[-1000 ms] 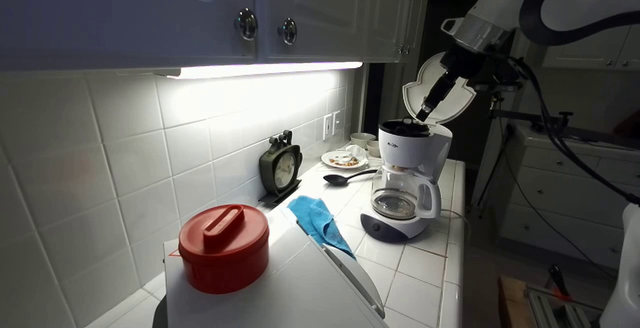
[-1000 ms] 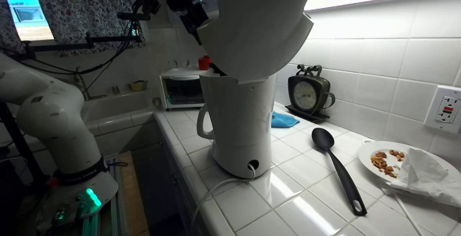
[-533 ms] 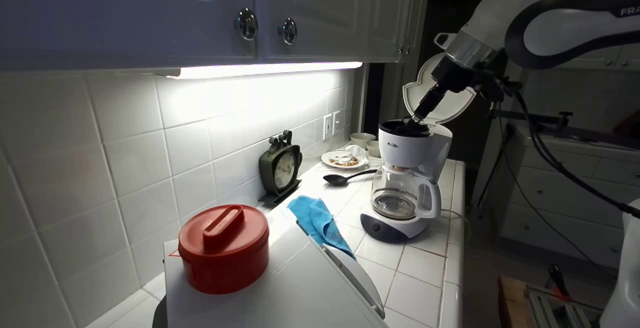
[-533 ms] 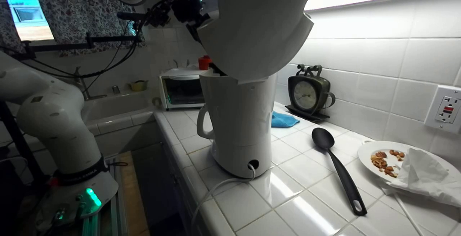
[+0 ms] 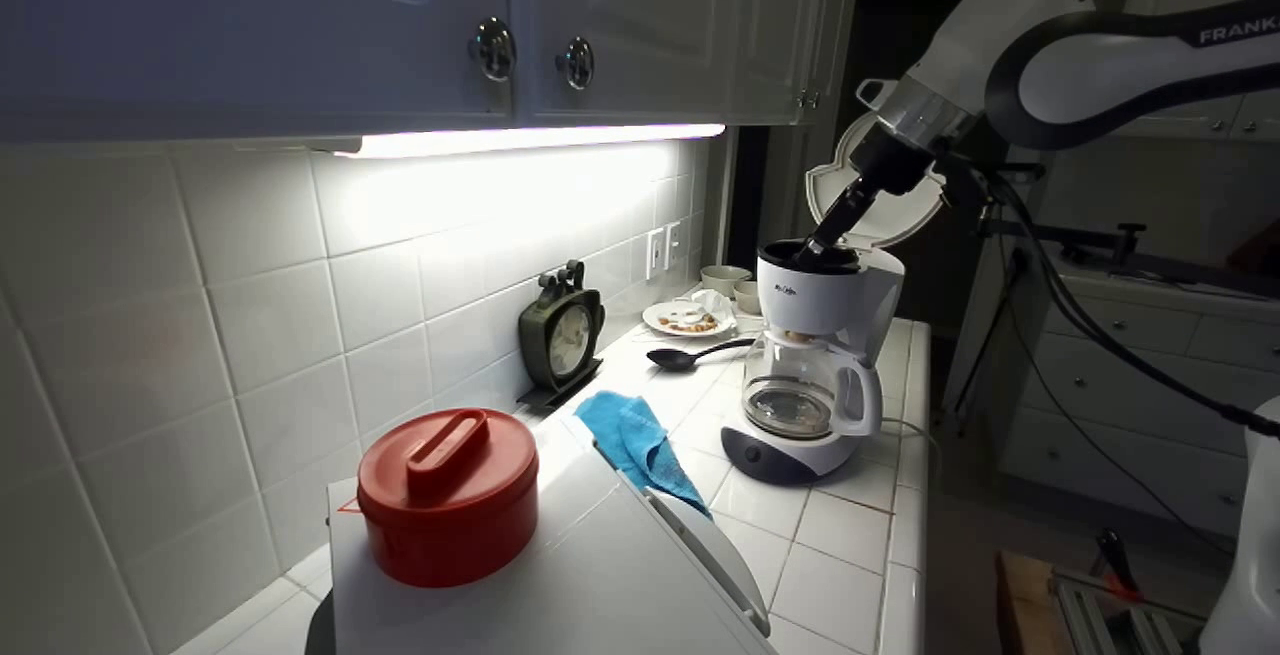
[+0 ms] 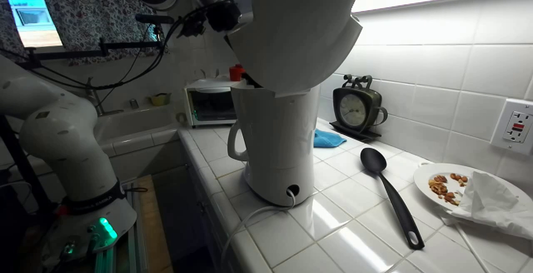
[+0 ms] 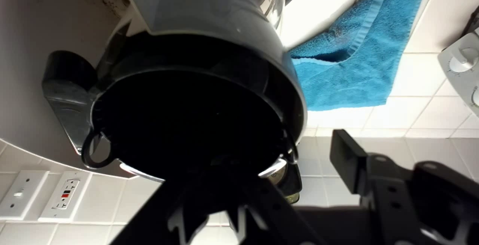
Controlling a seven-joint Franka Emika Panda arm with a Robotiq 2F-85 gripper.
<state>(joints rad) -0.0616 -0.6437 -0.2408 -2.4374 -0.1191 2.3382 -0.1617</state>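
Black basket (image 7: 187,88) down in the coffee maker (image 5: 840,300), jaws spread at its rim, one side lost in black
Contact unclear; raised lid (image 6: 304,35) hides them in an exterior view; counter edge (image 5: 908,525) close by

We see a white coffee maker (image 5: 822,301) with a slate base panel (image 5: 765,458) and black basket (image 7: 179,103), a black gripper (image 5: 810,255), and a blue towel (image 7: 355,82) with a paler stripe (image 7: 368,20). The tub (image 5: 448,510) is red, the clock (image 6: 356,108) dark green, the spoon (image 6: 397,202) black, the plate (image 6: 429,172) white, the nuts (image 6: 439,188) brown. We find the dark curtain (image 6: 95,23) floral.
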